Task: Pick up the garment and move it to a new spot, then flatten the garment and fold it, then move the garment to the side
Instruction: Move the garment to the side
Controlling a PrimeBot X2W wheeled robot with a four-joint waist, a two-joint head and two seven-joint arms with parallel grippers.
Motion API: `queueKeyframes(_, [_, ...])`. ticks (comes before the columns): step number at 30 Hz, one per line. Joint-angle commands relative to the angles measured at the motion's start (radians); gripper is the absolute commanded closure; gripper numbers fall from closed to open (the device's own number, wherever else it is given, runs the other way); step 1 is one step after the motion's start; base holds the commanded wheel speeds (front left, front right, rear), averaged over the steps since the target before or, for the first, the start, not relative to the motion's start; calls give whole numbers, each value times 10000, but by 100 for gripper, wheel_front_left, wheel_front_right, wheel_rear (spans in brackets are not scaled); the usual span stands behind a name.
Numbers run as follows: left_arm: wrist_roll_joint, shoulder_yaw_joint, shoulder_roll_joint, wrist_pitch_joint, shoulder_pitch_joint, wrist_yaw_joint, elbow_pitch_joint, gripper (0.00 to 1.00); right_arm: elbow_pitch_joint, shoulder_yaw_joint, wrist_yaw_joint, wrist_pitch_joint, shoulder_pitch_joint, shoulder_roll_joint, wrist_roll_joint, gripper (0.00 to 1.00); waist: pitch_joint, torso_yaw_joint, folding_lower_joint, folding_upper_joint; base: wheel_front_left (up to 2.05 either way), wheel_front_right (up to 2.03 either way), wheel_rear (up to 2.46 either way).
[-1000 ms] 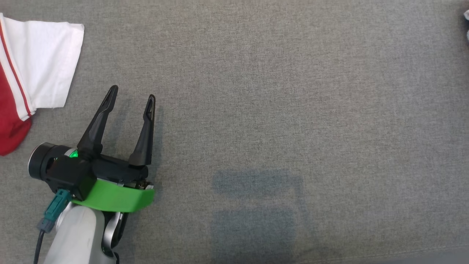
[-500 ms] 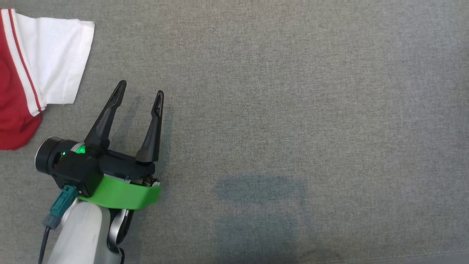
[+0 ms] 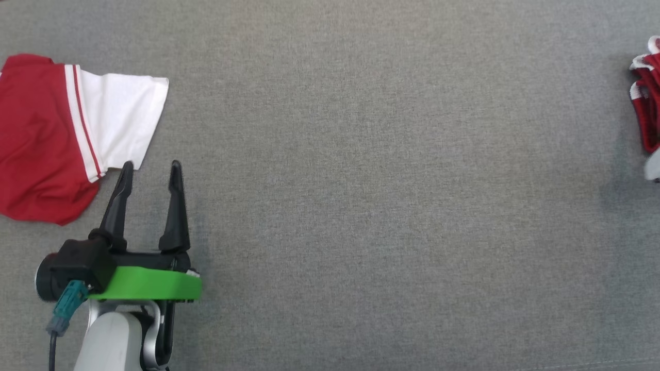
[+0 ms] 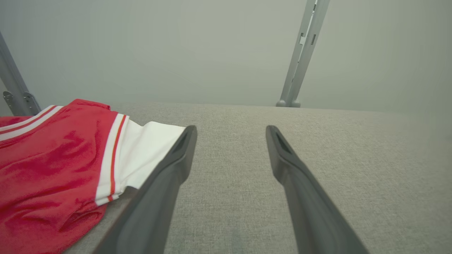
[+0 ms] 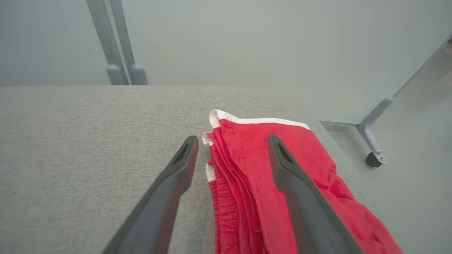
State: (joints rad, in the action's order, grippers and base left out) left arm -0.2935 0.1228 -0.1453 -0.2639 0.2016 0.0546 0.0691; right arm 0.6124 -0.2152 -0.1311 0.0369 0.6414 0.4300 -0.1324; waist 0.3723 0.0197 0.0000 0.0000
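Note:
A folded red garment with white trim point(image 5: 243, 176) lies near the table's right edge, also seen at the far right of the head view as a red bundle point(image 3: 647, 98). My right gripper point(image 5: 232, 138) stands open over its left edge, one finger above the cloth and one above bare table, nothing clamped. My left gripper point(image 3: 151, 165) is open at the lower left, fingers pointing up the view, empty. Its left fingertip point(image 3: 126, 167) sits just below the white sleeve of a second red and white garment point(image 3: 41, 144). In the left wrist view that garment point(image 4: 53, 158) lies left of my left gripper point(image 4: 230, 129).
The grey fabric tabletop point(image 3: 361, 180) stretches bare between the two garments. Grey metal frame posts point(image 4: 300, 53) stand behind the table's far edge. Beyond the right edge is floor and a frame leg with a castor point(image 5: 374, 158).
The head camera has shifted, bringing the folded bundle into view at the right edge. My left gripper has turned from a rightward tilt to pointing straight up, now closer to the white sleeve.

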Motion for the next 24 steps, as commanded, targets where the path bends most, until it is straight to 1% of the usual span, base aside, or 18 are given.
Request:
queueKeyframes(1, [-79,-128,-20,-4,-151,-93,51,0,-97,35,7,70,-224,-213,-154,0,-726,-72,0,0,0,0,0])
queueKeyframes(2, [-327,-243,117,22,-344,-151,330,0,-639,114,14,184,-532,-588,-849,0,-1019,-115,0,0,0,0,0])
queueKeyframes(5, [-662,-475,191,127,-458,-278,677,0,-1398,536,10,294,-1094,-1154,-1541,0,-1399,-117,0,0,0,0,0])
queueKeyframes(10, [-838,-518,319,319,-577,-509,1251,0,-2493,1437,9,399,-2215,-1527,-2316,0,-2126,94,0,0,0,0,0])
queueKeyframes(15, [-638,-343,280,432,-502,-635,1807,0,-3298,1820,7,608,-3224,-1964,-2662,0,-2700,262,0,0,0,0,0])
queueKeyframes(19, [-726,-186,255,447,-362,-413,2300,0,-3690,2137,7,828,-3891,-2279,-2698,0,-3057,352,0,0,0,0,0])
queueKeyframes(24, [-639,-62,248,278,-407,-284,2809,0,-3803,2335,7,1201,-4677,-2738,-2550,0,-3515,406,0,0,0,0,0])
